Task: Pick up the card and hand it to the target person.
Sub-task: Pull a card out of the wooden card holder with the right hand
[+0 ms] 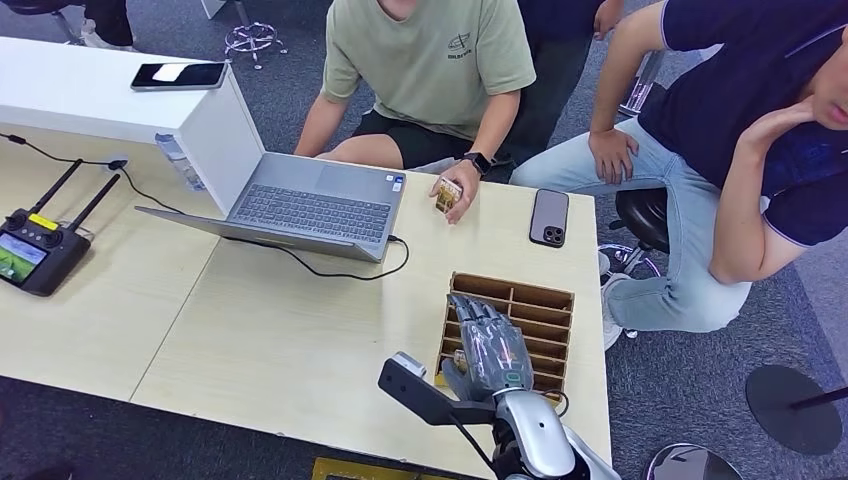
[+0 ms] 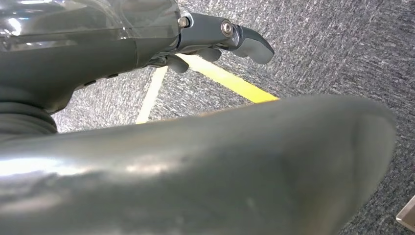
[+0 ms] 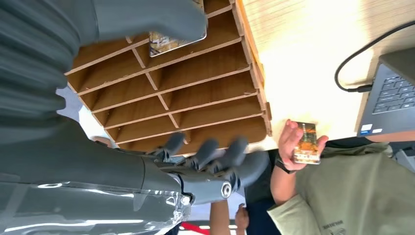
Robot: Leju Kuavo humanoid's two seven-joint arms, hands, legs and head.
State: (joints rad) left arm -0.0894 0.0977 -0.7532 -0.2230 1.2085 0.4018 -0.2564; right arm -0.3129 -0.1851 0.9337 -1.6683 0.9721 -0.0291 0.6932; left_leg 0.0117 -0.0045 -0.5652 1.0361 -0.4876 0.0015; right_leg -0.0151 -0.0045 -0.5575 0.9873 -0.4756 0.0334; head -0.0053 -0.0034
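— Where's my right hand (image 1: 492, 345)?

— I have it low over the near right corner of the tabletop, palm down, fingers (image 3: 208, 149) partly curled and holding nothing, silver forearm rising behind it.

— And my left hand (image 2: 222, 41)?

— Hanging beside the body, fingers open, nothing in them.

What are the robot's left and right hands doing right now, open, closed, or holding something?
Left hand: hanging over the carpet, holding nothing visible; open.
Right hand: half open, fingers partly curled over the wooden card rack, holding nothing.
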